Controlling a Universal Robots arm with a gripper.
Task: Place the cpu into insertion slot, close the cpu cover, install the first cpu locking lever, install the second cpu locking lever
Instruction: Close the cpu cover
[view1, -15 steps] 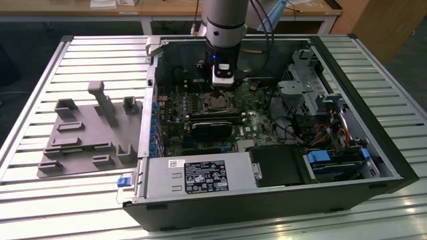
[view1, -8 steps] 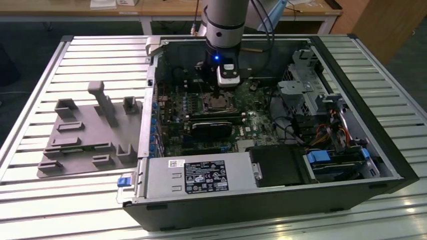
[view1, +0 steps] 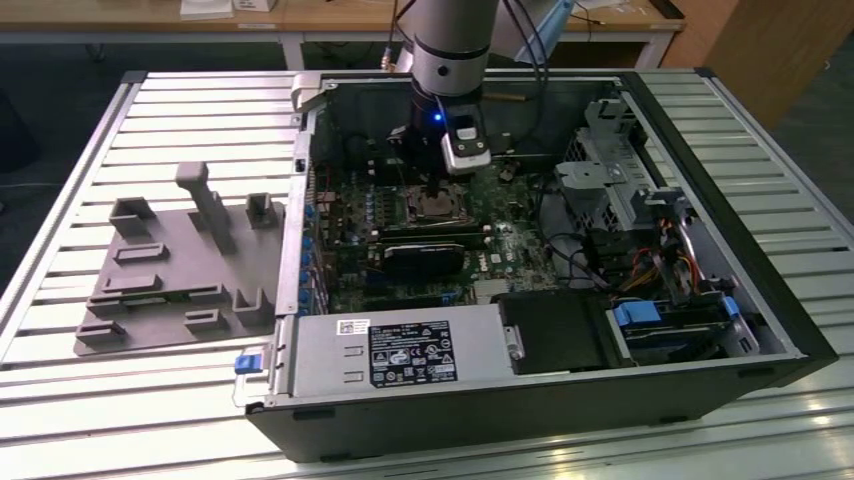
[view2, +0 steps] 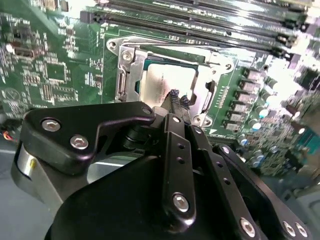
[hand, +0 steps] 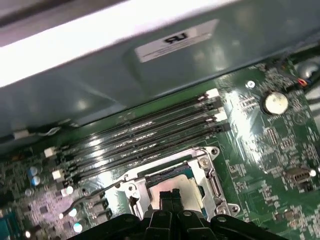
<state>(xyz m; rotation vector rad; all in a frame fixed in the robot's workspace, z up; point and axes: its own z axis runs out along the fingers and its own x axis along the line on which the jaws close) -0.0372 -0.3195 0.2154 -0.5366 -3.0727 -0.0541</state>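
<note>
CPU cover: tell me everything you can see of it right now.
The cpu cover is a thin, silvery metal frame with a square window cut through its middle. It appears to lie flat, down on the green motherboard beside the long memory slots. The cpu shows its pale metal top through the window. The gripper, shut, is poised over that window; whether it touches is unclear.

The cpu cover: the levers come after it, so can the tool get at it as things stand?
Probably yes: the tool hovers just above the cpu, the cpu cover frames that chip, and nothing stands between them.
</note>
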